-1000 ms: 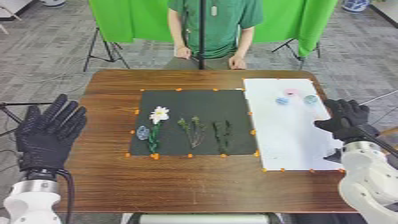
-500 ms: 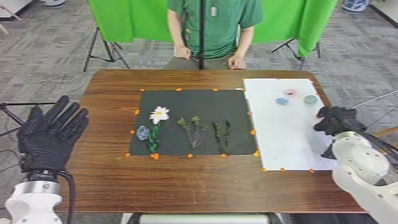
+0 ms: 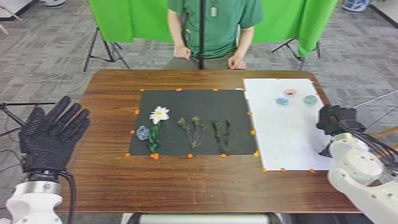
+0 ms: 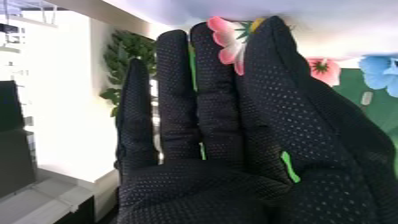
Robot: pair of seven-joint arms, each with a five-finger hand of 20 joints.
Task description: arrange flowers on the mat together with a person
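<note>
Both our hands are straight-fingered, the left hand [image 3: 53, 137] well apart from the right hand [image 3: 338, 120], whose possible grip on the pink-and-white flower [image 4: 228, 51] we can't tell. Leftward of the right hand, bare stems [image 3: 193, 132] lie on the dark mat [image 3: 182, 97]; ahead-left, the blue bloom [image 3: 282, 101] and pink bloom [image 3: 290, 92]. We judge bloom-picking is in hand; next, we should lift one and carry it to the stems on the dark mat.

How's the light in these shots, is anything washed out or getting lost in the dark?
Head view: fairly even light; the white sheet is bright, while the dark green stems nearly melt into the black mat. Right wrist view: a bright patch beside the right hand is washed out to white.
</note>
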